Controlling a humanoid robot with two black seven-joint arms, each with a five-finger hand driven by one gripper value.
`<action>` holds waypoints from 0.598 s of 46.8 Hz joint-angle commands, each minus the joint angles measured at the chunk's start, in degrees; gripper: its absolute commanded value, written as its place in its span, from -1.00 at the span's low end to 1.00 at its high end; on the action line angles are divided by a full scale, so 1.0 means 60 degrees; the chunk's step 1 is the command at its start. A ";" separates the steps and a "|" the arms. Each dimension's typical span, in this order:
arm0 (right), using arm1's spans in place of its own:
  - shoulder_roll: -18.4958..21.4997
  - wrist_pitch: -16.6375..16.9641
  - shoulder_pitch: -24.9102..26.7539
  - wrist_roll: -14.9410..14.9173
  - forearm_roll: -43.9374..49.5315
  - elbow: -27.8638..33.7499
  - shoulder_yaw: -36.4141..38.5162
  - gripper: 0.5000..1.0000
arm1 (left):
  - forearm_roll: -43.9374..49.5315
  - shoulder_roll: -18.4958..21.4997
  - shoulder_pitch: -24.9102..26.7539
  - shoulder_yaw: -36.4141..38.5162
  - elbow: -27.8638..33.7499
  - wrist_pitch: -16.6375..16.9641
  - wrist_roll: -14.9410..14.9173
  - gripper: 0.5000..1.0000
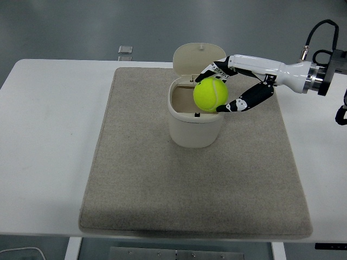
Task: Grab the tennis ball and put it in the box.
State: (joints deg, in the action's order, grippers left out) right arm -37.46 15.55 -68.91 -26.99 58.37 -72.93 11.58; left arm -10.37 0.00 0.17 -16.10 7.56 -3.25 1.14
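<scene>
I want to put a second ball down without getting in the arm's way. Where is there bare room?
Free: the mat between the lidded box and the table's near edge, and the bare white strip left of the mat. Crowded: over the box opening, where the right hand holds the tennis ball, and the mat's far right corner under the arm.

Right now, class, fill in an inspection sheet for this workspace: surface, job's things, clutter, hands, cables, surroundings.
Surface: white table with a beige mat.
Job's things: tennis ball held over the open box, lid up.
Clutter: nothing seen on the table.
Hands: right hand grips the ball; left not in view.
Cables: black cable at the right wrist.
Surroundings: grey floor, small grey object beyond the table.
</scene>
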 commanded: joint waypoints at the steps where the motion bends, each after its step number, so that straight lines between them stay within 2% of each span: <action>1: 0.0032 -0.0115 0.0000 0.0000 0.0013 0.0100 -0.0025 -1.00 | 0.0000 0.0000 0.0002 0.0002 0.0000 0.0000 0.0000 0.97; 9: 0.0383 -0.0174 0.0000 0.0030 0.0013 0.0202 -0.0083 -0.95 | 0.0000 0.0000 0.0002 0.0002 0.0000 0.0000 0.0000 0.97; 15: 0.0398 -0.0349 0.0044 0.0249 0.0013 0.0290 -0.0113 -0.87 | 0.0000 0.0000 0.0002 0.0002 0.0000 0.0000 0.0000 0.97; 20: 0.0413 -0.0511 0.0073 0.0279 0.0013 0.0378 -0.0127 -0.70 | 0.0000 0.0000 0.0002 0.0002 0.0000 0.0000 0.0000 0.97; 28: 0.0618 -0.0526 0.0044 0.0279 0.0013 0.0525 -0.0127 -0.58 | 0.0000 0.0000 0.0002 0.0002 0.0000 0.0000 0.0000 0.97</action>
State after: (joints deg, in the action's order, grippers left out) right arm -34.15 12.40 -68.56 -25.31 58.45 -70.01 10.81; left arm -10.37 0.00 0.18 -16.11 7.56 -3.25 1.14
